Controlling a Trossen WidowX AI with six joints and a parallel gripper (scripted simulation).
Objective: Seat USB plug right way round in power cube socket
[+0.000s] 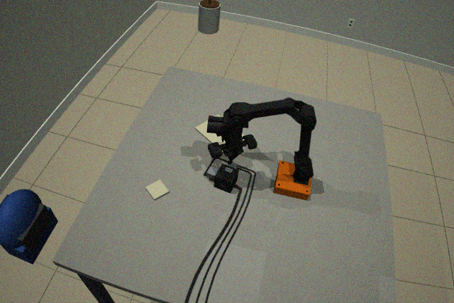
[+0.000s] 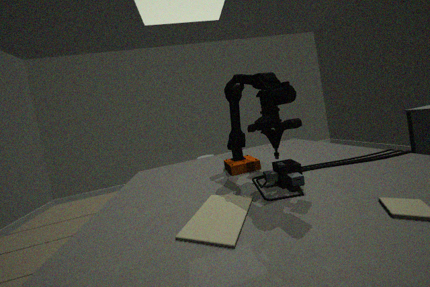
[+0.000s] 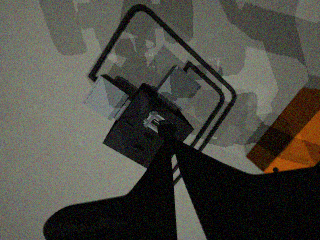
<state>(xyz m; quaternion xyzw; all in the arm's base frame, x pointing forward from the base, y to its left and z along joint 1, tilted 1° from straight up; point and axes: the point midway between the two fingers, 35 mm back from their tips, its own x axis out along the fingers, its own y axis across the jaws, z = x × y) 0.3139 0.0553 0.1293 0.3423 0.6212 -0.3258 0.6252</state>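
The black power cube [image 1: 222,182] [image 2: 287,165] [image 3: 131,126] sits on the table. The socket [image 3: 152,121] on its top shows a pale metal outline in the wrist view, partly covered by the plug. My gripper [image 1: 230,157] [image 2: 276,148] [image 3: 171,147] points down and is shut on the small dark USB plug [image 2: 276,154] [image 3: 164,128]. In the exterior view the plug hangs below the fingertips, with a gap between it and the cube's top. Which way round the plug faces is too small and dark to tell.
Grey blocks [image 3: 106,98] [image 3: 181,85] stick out from the cube's sides. A dark cable [image 2: 285,197] loops around them, and several cables run off the table. Cream pads [image 1: 157,189] [image 2: 215,221] lie on the table. The arm's orange base [image 1: 292,186] [image 2: 242,166] stands near the cube.
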